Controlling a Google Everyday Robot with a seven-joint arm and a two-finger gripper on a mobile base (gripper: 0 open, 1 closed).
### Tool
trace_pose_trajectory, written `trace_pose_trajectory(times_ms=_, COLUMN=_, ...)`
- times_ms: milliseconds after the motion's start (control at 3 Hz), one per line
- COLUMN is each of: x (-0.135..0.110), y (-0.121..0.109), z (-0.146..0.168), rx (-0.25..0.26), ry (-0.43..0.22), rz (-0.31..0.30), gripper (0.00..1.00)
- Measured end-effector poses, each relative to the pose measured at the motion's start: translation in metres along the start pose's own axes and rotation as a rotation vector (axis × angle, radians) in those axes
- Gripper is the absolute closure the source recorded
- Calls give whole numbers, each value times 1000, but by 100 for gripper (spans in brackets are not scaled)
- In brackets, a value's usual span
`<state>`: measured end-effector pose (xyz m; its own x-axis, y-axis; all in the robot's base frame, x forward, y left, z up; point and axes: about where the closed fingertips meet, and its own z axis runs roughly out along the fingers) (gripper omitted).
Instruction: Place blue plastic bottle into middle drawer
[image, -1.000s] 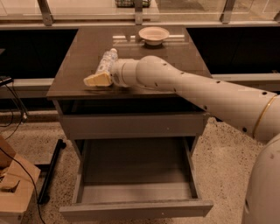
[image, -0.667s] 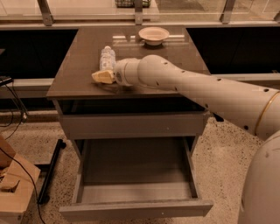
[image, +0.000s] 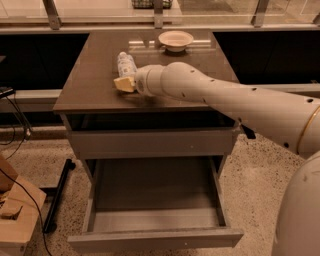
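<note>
Because the bottle (image: 126, 63) sits on the cabinet top (image: 87, 85) just at the far side of my gripper (image: 123, 83), touching it or nearly so, I judge the pickup unfinished, and I cannot tell whether my gripper is spread or clamped on it. Well below my gripper the middle drawer (image: 155, 239) stands pulled out, so opening is done, while lifting, carrying down and releasing are left. A bowl (image: 175, 40) rests farther beyond my gripper, to the right.

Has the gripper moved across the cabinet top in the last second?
Yes. The gripper has shifted right and slightly back, toward the cream bowl, which has stayed put. It now sits just in front of the blue plastic bottle.
</note>
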<state>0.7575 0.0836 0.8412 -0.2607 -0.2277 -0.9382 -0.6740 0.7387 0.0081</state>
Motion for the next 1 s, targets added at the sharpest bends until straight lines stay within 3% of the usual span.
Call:
trace_pose_trajectory(times_ms=333, x=2, y=-16, z=-9, rx=-18, ry=-19, rz=6, gripper=100)
trace_pose_trajectory(times_ms=667, x=-3, y=-35, z=-58, rx=-115, ry=-90, rz=-25, gripper=100)
trace_pose_trajectory(times_ms=1000, x=-18, y=-10, z=-110, rx=-256, ry=-166, rz=-105, gripper=100)
